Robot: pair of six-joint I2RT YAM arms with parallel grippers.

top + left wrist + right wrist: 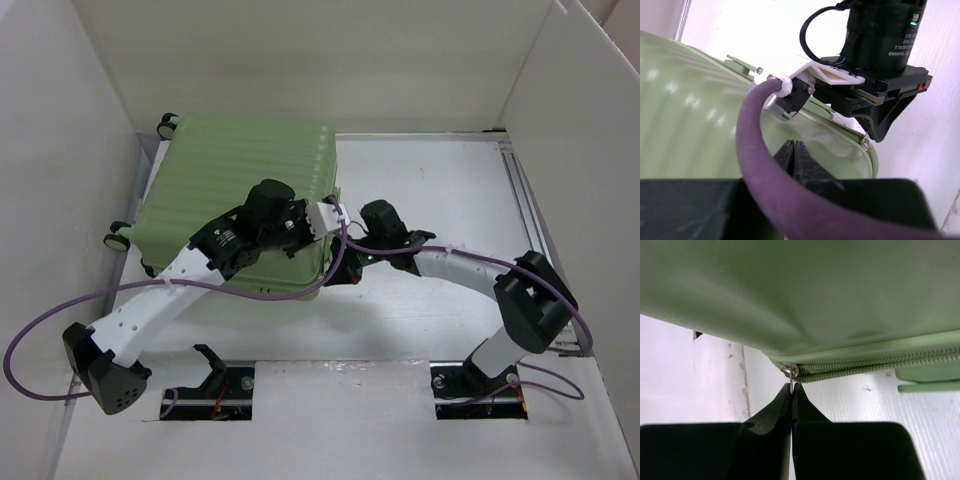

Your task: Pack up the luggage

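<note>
Right gripper (pixel 791 390) is clamped shut on the zip pull (pixel 790 375) at the luggage's near-right corner.

The luggage (pixel 240 160) lies flat and closed toward the far-left corner of the bench (pixel 450 180). Its wheels (pixel 120 238) face the left edge, so its long axis seems to run left to right. The right arm is nearer the seam: it reaches in low from the right side, and the pull sits straight ahead of its tips. The zip track (pixel 880 365) runs off sideways along the shell's rim, so any draw should follow that line. Left gripper (pixel 794 152), fingers pressed together on nothing, hangs over the ribbed top near the same corner; whether it touches is unclear.
</note>
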